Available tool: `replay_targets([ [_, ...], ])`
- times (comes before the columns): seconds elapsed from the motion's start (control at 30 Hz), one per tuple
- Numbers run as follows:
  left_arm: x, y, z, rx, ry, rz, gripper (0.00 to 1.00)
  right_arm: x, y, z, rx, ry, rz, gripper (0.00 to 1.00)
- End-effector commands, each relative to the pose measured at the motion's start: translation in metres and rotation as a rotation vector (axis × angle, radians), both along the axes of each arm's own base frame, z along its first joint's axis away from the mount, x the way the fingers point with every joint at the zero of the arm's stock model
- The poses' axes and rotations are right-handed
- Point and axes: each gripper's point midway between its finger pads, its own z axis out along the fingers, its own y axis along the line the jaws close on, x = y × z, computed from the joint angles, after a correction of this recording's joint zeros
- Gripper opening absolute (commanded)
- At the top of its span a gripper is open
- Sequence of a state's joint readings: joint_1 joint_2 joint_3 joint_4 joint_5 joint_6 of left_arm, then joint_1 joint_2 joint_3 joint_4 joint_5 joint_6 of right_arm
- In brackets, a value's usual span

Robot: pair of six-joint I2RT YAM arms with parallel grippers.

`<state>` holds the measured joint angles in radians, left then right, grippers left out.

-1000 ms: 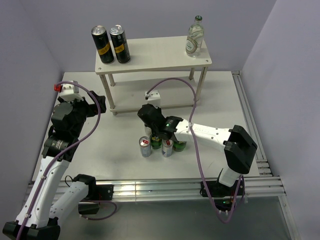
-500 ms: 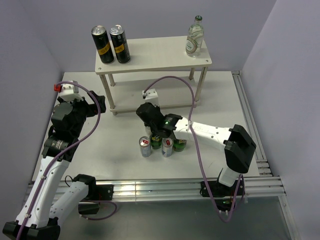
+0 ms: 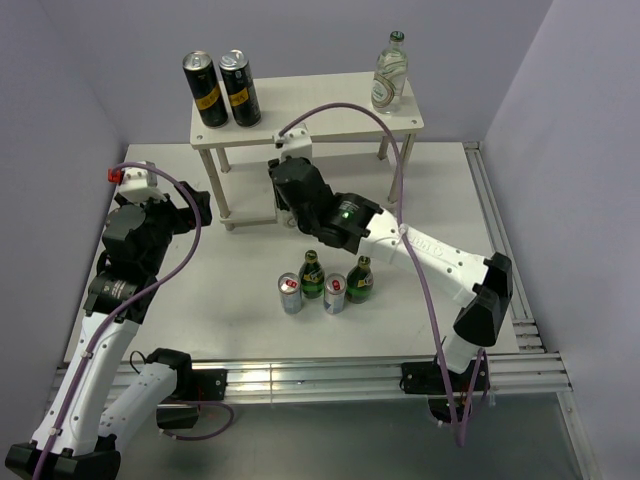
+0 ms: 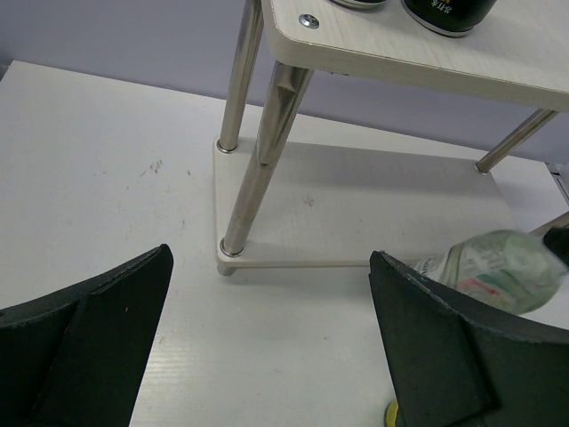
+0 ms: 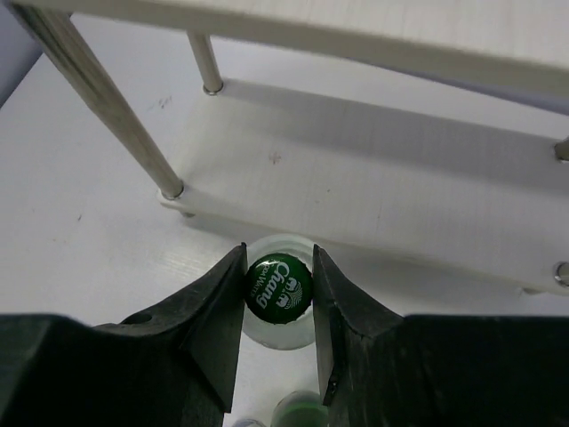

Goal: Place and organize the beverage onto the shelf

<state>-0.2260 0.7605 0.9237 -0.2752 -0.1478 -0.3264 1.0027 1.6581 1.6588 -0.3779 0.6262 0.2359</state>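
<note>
Right end effector [image 5: 278,267] is pinched tight on the green printed cap of a clear glass bottle [image 5: 277,294], one black finger on each side of it. My right wrist camera looks down at a slant on this. It shows the round cap, a ring of pale glass shoulder around it, and just beyond it the front edge of the lower board of the shelf [image 5: 373,178]. Whether the bottle's base touches the bench I cannot tell from there.

The overhead camera hides the grip altogether under my wrist, but places it in front of the lower board, toward the shelf's left side. It also shows what the wrist views miss. Two tall black cans [image 3: 205,90] stand side by side at the left of the top board, and a second clear bottle [image 3: 390,72] stands upright at its right end. On the bench [image 3: 200,290] is a close cluster of two dark green bottles [image 3: 312,275] and two short silver cans [image 3: 290,294] with red tops.

Left end effector [image 4: 269,258] hangs spread as wide as it goes, holding nothing. Its camera catches the held bottle from the side as a blurred, pale, labelled shape at the right edge.

The boards are matt off-white with rounded corners, and the legs are round, shiny metal tubes. The bench is flat white with faint scuffs.
</note>
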Motion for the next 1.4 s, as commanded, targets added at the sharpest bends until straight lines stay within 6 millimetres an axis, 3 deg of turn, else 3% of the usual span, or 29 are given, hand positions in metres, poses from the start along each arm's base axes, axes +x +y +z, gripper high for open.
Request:
replay_targets([
  [0.0,-0.002,0.003,0.012,0.010,-0.042,0.011,1.00,0.012,-0.022,0.107,0.150,-0.191,-0.073,0.00],
  [0.07,-0.002,0.004,0.012,0.010,-0.042,0.011,0.99,0.013,-0.028,0.123,0.147,-0.211,-0.075,0.00],
  [0.1,-0.002,0.003,0.012,0.010,-0.042,0.009,0.99,0.014,-0.034,0.143,0.172,-0.236,-0.086,0.00],
  [0.27,-0.002,0.003,0.012,0.010,-0.042,0.009,1.00,0.010,-0.059,0.195,0.183,-0.318,-0.119,0.00],
  [0.3,-0.002,0.004,0.011,0.011,-0.040,0.010,0.99,0.007,-0.067,0.213,0.208,-0.342,-0.128,0.00],
  [0.6,-0.002,0.003,0.011,0.010,-0.040,0.006,0.99,0.008,-0.114,0.278,0.233,-0.466,-0.211,0.00],
  [0.93,-0.001,0.001,0.008,0.009,-0.034,0.001,0.99,0.021,-0.143,0.312,0.229,-0.576,-0.294,0.00],
  [1.37,0.002,0.000,0.005,0.009,-0.025,-0.005,0.99,0.062,-0.165,0.321,0.254,-0.642,-0.343,0.00],
])
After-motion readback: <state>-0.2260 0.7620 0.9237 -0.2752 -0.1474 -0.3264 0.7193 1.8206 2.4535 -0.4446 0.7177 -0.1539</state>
